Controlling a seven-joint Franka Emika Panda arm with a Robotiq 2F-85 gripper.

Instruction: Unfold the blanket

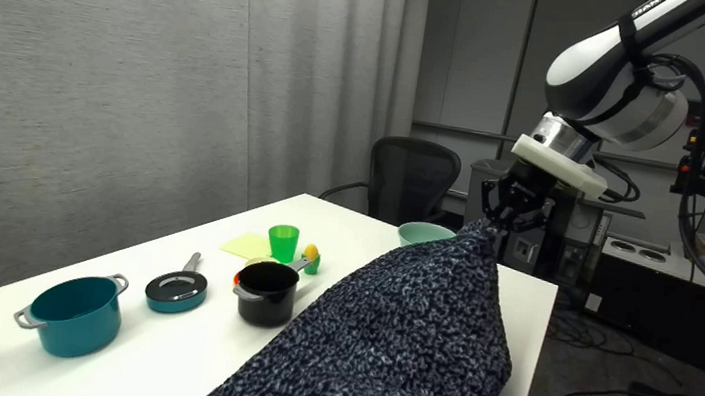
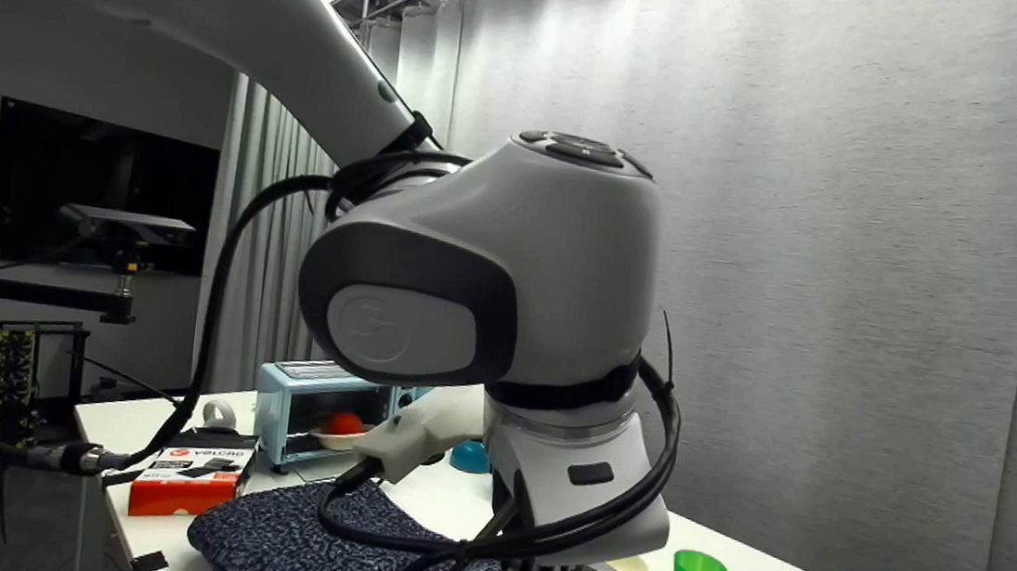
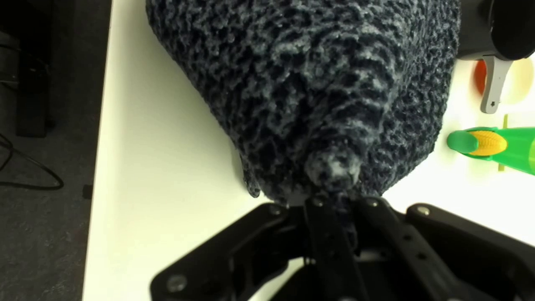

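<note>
The blanket [image 1: 401, 345] is dark navy flecked with grey-blue and has a bumpy knit. In an exterior view it rises from the table to a peak at my gripper [image 1: 496, 221] and runs out of the bottom of the frame. Part of it also lies on the table in an exterior view [image 2: 307, 537], where the arm hides the rest. In the wrist view my gripper [image 3: 342, 200] is shut on a bunched edge of the blanket [image 3: 301, 92], and a fold stands between the fingers. The blanket drapes down from the fingers, and its far end is out of view.
The white table [image 1: 174, 337] bears a black pot [image 1: 267, 298] beside the blanket, a teal pot [image 1: 79, 316], a small pan [image 1: 176, 291], a green cup [image 1: 283, 243] and a mint bowl [image 1: 423, 232]. A Velcro box [image 2: 191, 479] and a toaster oven [image 2: 319, 416] stand near the blanket.
</note>
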